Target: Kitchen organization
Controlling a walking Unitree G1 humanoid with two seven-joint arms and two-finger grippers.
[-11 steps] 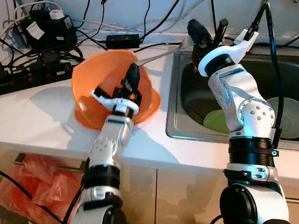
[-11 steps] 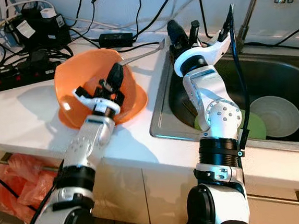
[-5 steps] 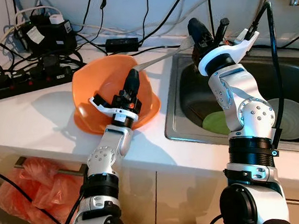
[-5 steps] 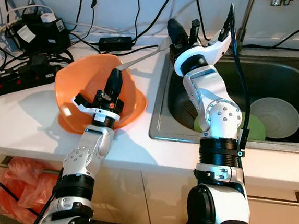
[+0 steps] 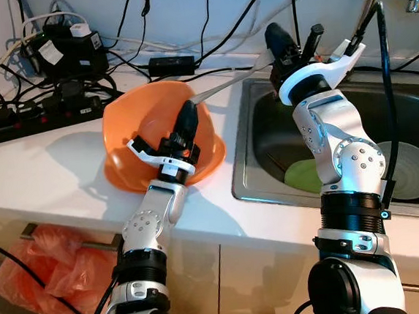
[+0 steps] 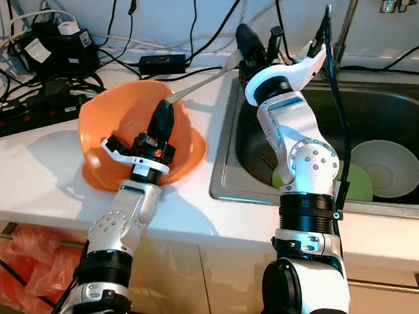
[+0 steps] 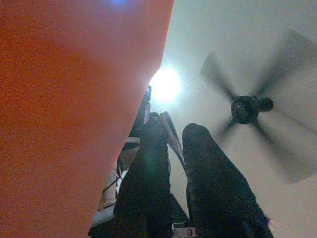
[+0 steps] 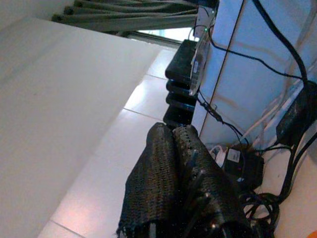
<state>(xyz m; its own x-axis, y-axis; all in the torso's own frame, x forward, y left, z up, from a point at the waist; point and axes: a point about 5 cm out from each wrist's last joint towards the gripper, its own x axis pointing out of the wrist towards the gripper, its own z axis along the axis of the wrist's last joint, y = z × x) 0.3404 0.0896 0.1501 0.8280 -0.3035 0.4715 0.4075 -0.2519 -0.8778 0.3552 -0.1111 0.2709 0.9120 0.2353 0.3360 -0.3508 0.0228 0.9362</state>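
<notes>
While the left gripper (image 5: 185, 122) is clenched on a long grey utensil at the orange bowl (image 5: 137, 130), seen tilted on the white counter (image 5: 42, 168) at centre left, the grip should be kept firm and the lift made slowly. The right gripper (image 5: 279, 44), fingers pressed together on nothing at upper centre over the sink's back-left corner, should be kept clear of the bowl.

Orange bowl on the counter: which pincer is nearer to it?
Left. The left pincer is at the orange bowl, inside its rim; the right pincer is raised over the sink's back-left corner.
</notes>
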